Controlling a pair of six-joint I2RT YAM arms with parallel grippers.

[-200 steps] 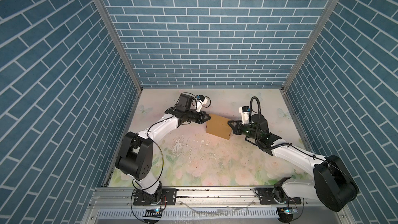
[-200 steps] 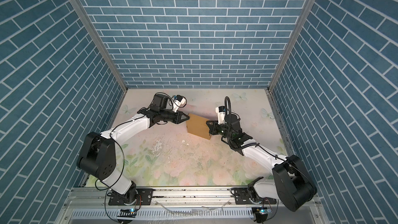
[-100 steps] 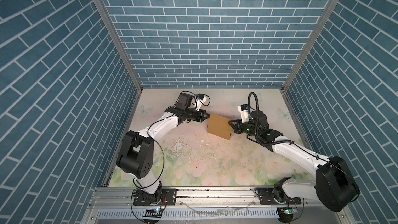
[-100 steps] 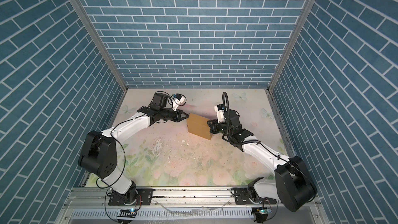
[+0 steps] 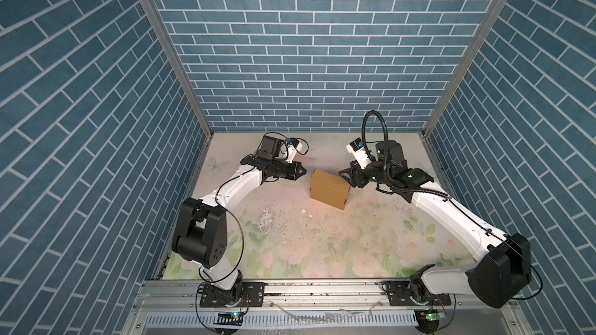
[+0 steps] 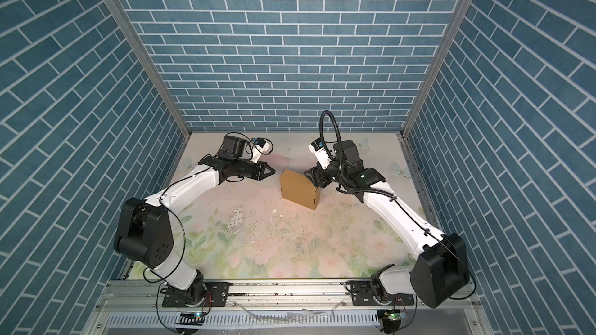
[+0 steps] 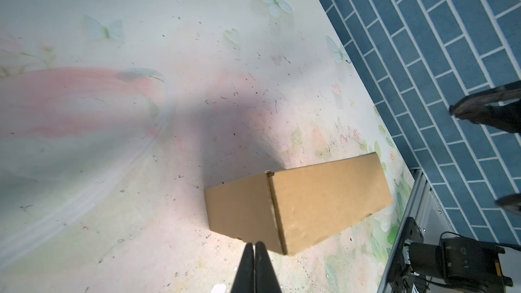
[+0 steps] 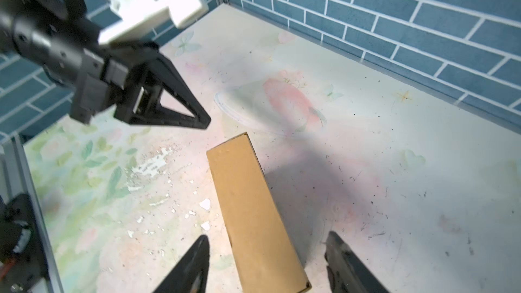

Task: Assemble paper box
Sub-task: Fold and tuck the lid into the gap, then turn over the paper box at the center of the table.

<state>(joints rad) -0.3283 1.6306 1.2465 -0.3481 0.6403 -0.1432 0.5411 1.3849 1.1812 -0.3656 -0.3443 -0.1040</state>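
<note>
The paper box [image 5: 329,190] [image 6: 300,190] is a closed tan cardboard box standing on the floral mat in both top views. My left gripper [image 5: 304,171] [image 6: 273,172] is shut and empty, its tip a short gap from the box's left end. In the left wrist view its fingers [image 7: 254,245] meet just off the box [image 7: 298,204]. My right gripper [image 5: 347,178] [image 6: 309,177] is open at the box's right end. In the right wrist view its fingers [image 8: 197,252] straddle the box [image 8: 251,207] without touching it.
White paint flakes [image 5: 267,220] dot the mat in front of the box. Blue brick walls [image 5: 306,59] close in the back and both sides. An aluminium rail [image 5: 322,291] with both arm bases runs along the front edge.
My right gripper has opened and risen at the box's right end. My left gripper has drawn back a little from the box's left end, staying shut.
</note>
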